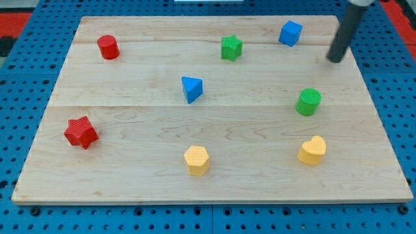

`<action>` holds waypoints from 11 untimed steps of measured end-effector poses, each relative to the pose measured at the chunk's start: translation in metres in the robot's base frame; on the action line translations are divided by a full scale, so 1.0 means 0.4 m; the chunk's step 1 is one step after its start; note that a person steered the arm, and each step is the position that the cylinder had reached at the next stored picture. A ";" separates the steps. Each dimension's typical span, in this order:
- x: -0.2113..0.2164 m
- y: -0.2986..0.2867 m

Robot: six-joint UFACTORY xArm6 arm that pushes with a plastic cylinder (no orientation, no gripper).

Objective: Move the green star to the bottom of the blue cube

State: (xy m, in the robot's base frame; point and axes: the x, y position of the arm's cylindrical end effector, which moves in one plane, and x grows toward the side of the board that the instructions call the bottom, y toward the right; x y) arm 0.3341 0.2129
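Observation:
The green star lies on the wooden board near the view's top, left of the blue cube. The cube sits at the view's top right. My tip is down on the board to the right of and slightly below the blue cube, well right of the green star. It touches no block.
A red cylinder is at top left, a blue triangular block in the middle, a green cylinder at right. A red star, a yellow hexagon and a yellow heart lie toward the bottom. The wooden board rests on a blue pegboard.

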 end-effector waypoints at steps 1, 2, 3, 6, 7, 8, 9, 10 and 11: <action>-0.001 -0.181; 0.029 -0.409; -0.031 -0.573; -0.123 -0.297; -0.101 -0.318; -0.023 -0.359; -0.010 -0.311; 0.026 -0.314; 0.087 -0.282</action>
